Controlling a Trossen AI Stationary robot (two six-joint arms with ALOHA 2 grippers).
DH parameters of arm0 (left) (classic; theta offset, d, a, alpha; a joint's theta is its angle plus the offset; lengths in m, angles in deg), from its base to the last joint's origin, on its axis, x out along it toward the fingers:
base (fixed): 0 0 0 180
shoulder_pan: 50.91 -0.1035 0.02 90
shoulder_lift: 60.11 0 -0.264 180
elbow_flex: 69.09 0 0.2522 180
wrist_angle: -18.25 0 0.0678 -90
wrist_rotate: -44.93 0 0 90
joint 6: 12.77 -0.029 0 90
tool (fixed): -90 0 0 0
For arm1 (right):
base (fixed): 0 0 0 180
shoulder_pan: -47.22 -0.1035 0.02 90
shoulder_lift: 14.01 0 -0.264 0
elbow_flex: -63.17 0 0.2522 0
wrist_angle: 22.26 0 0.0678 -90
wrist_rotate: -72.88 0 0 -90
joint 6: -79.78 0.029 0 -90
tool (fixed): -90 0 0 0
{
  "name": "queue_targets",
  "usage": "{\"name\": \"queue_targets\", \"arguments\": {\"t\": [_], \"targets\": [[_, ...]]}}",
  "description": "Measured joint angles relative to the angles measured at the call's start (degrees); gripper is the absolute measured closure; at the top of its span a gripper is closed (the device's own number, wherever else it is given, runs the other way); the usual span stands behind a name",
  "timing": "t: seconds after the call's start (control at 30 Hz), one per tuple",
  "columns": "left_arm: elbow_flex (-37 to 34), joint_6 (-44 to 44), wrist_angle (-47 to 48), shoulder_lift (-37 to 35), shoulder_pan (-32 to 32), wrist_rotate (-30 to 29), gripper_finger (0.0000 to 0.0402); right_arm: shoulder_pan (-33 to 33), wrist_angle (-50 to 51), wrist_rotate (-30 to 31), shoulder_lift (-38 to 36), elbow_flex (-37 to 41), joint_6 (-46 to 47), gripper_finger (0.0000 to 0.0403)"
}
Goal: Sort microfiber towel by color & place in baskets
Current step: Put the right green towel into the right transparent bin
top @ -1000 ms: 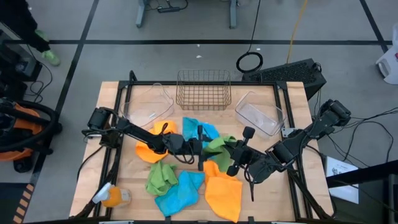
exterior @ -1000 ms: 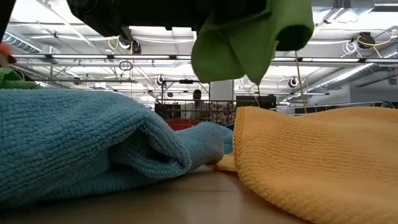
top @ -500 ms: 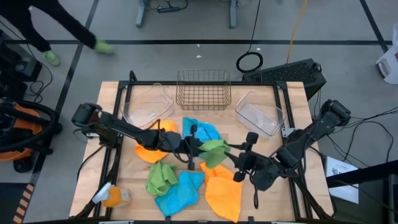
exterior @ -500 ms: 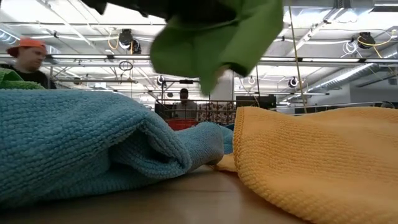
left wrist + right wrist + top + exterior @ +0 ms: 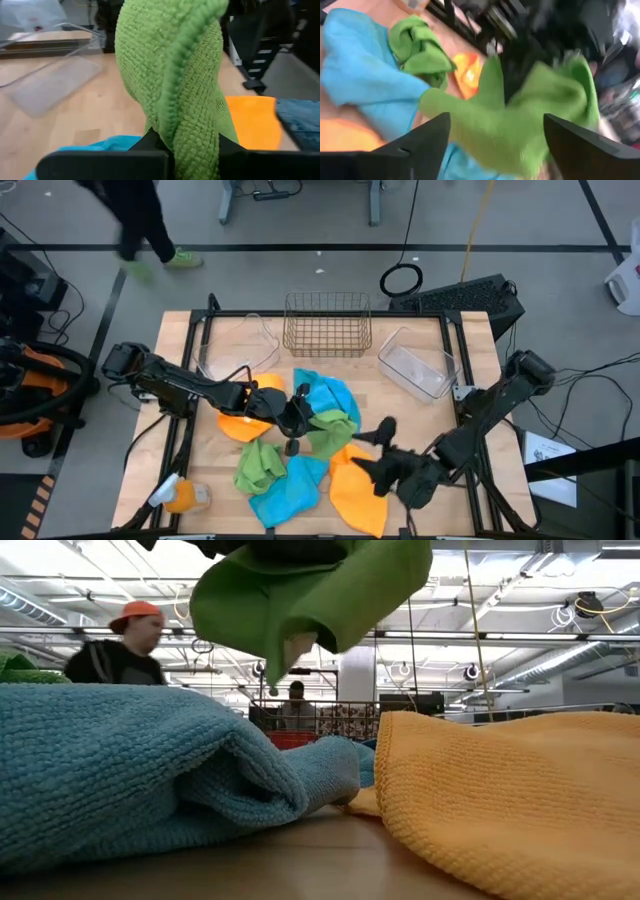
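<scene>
Step in hand: one green towel [image 5: 330,425] is up off the pile, pinched in the left end effector [image 5: 293,418] near the middle of the table [image 5: 420,330]; judging by the layout it's mid-carry, no bin reached yet. Left wrist view shows the fingers pressed together on a fold of that towel [image 5: 172,90], cloth bunched and hanging out past them; low view has it dangling [image 5: 310,590] clear above the blue towel [image 5: 150,775] and orange towel [image 5: 510,790]. Right end effector [image 5: 385,455] sits low over the orange towel [image 5: 360,495] at the near side; its own view shows both fingers [image 5: 417,142] spread wide with green cloth close up between them. Containers are at the far edge: wire basket [image 5: 327,325] in the centre, clear bins left [image 5: 238,345] and right [image 5: 415,360], all look empty. Next move, my read: keep left arm over the pile while the right gripper closes in on the green towel. Second green towel [image 5: 258,465] waits in the pile near the left front. A person [image 5: 120,650] is walking in the background, off the table
</scene>
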Motion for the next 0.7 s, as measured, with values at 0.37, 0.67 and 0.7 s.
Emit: {"name": "queue_targets", "arguments": {"t": [0.37,0.67,0.7], "targets": [[0.0,0.0,0.99,0.02,2.24,0.18,0.0376,4.01,-17.3,7.17,5.37,-0.02,-14.58,0.0067],[0.0,-0.56,-0.86,0.02,3.32,-0.73,0.0375,10.7,-10.42,-5.98,5.33,-0.02,4.26,0.0109],[0.0,-0.57,-0.82,0.02,3.26,-0.83,0.0375,10.95,-9.75,-6.06,5.33,-0.02,5.69,0.0122]]}}
